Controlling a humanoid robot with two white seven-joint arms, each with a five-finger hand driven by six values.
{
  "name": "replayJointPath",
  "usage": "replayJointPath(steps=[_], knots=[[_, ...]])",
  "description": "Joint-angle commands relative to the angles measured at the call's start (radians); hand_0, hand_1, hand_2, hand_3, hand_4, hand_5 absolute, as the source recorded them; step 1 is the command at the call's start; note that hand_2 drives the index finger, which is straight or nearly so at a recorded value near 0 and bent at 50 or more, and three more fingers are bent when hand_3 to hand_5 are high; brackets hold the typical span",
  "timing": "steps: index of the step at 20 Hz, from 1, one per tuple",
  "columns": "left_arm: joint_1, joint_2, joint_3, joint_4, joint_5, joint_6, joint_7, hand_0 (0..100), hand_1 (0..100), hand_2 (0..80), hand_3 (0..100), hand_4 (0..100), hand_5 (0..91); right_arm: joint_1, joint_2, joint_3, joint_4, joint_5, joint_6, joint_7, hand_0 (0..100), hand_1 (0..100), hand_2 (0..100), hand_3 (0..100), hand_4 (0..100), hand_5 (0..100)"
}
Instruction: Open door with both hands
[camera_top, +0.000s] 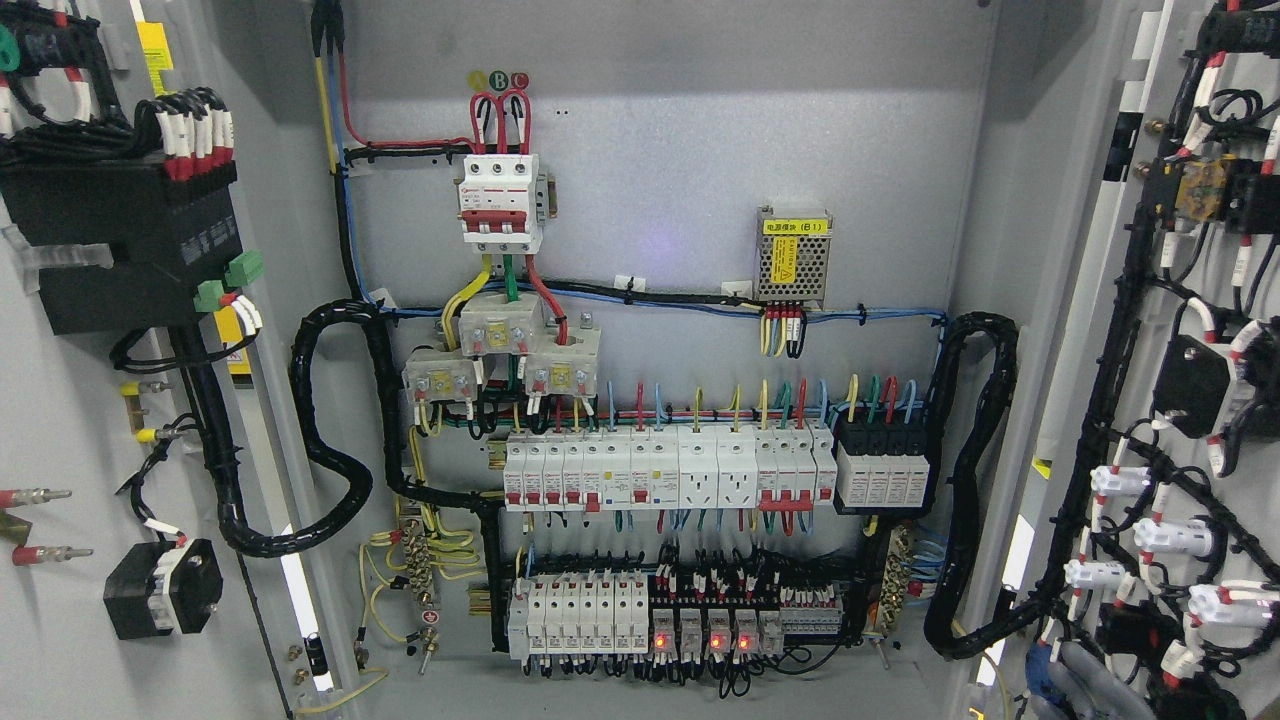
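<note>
Seeing both cabinet doors, left door (70, 420) and right door (1180, 400), swung wide either side of the breaker panel (650, 300); as for the hands, can't tell their state.

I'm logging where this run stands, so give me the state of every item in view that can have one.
Left door: swung fully open.
Right door: swung fully open.
Red relay lights: three lit.
Right robot hand: can't tell its state.
Left robot hand: out of view.
</note>
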Motion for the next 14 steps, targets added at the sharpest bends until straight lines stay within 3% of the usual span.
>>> replayJointPath(steps=[1, 6, 10, 14], knots=[[0.026, 0.003, 0.151, 0.000, 0.044, 0.010, -0.009, 12, 56, 0.0, 0, 0, 0.0, 0.005, 0.004, -0.041, -0.004, -0.002, -0.003, 0.000, 0, 50, 4, 0, 0, 0], [0.024, 0.018, 0.175, 0.054, 0.067, 0.044, -0.012, 12, 56, 0.0, 0, 0, 0.0, 0.014, 0.007, -0.060, 0.000, -0.019, -0.003, 0.001, 0, 50, 4, 0, 0, 0], [0.024, 0.058, 0.204, 0.069, 0.166, 0.104, -0.066, 12, 56, 0.0, 0, 0, 0.0, 0.015, 0.006, -0.081, 0.000, -0.068, -0.001, 0.001, 0, 50, 4, 0, 0, 0], [0.023, 0.068, 0.240, 0.113, 0.171, 0.106, -0.075, 12, 56, 0.0, 0, 0, 0.0, 0.026, 0.004, -0.089, 0.003, -0.073, -0.001, 0.003, 0, 50, 4, 0, 0, 0]])
